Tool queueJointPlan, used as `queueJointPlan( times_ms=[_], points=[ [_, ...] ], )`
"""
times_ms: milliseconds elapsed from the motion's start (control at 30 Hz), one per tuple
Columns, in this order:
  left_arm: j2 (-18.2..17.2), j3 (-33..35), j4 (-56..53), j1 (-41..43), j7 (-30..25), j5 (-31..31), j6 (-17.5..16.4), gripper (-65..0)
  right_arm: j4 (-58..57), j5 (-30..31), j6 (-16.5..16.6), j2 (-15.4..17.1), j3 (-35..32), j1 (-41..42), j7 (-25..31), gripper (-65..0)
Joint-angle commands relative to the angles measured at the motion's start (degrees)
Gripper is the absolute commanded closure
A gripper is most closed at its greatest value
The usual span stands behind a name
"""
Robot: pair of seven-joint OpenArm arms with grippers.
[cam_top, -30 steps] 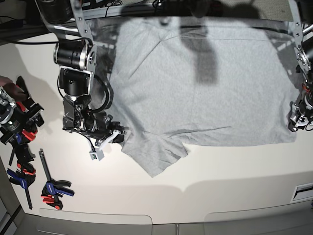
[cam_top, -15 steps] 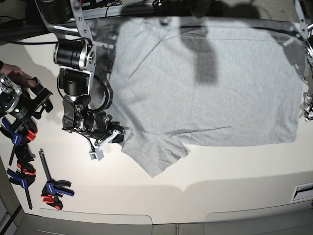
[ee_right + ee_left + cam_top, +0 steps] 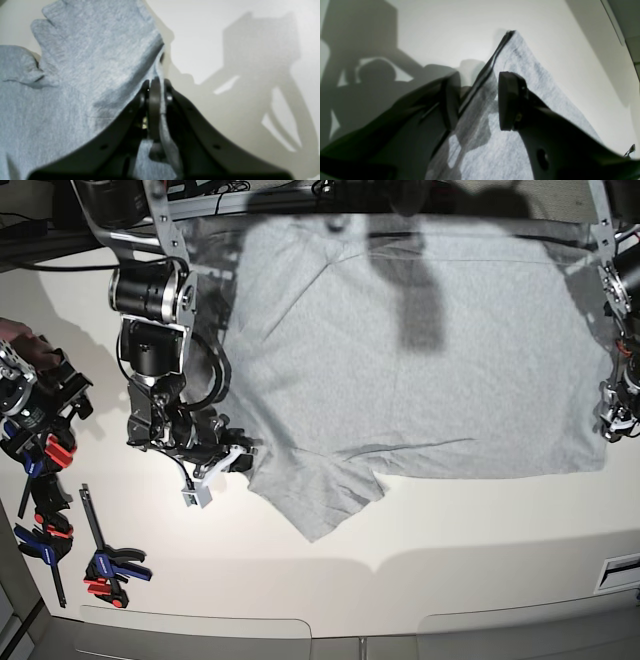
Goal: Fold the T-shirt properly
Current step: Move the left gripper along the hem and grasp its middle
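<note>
The light grey T-shirt [image 3: 420, 360] lies spread flat on the white table, with one sleeve [image 3: 325, 500] pointing toward the front edge. In the base view my right gripper [image 3: 238, 460] is shut on the cloth beside that sleeve. The right wrist view shows the jaws of my right gripper [image 3: 155, 87] pinched together on a fold of the T-shirt [image 3: 75, 75]. My left gripper [image 3: 615, 420] hovers at the shirt's right edge. In the left wrist view my left gripper [image 3: 480, 100] is open, its fingers straddling the dark-trimmed edge of the T-shirt [image 3: 520, 62], which lies flat.
Several blue and red clamps [image 3: 110, 565] lie at the table's front left. A hand with a black device [image 3: 30, 395] is at the left edge. The right arm's motor housing [image 3: 150, 290] stands beside the shirt's left side. The table's front edge [image 3: 330, 625] runs along the bottom.
My left arm swung out toward the right and came back to the shirt's right edge. The hand with the black device shifted at the left edge. The right arm and the shirt stayed put.
</note>
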Motion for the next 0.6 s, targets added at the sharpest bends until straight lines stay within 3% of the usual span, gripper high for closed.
queueJointPlan(
  times_ms=[0, 567],
  points=[
    [-0.7, 0.1, 0.5, -0.7, 1.2, 0.6, 0.3, -23.4, 0.5, -0.2, -0.1, 0.5, -0.1, 1.5, -0.2, 0.0],
    [-0.6, 0.1, 1.9, -0.7, 1.3, 0.6, -1.0, -23.0, 0.5, -0.2, 0.0, 0.5, -0.1, 1.5, 0.2, 0.0]
  ],
)
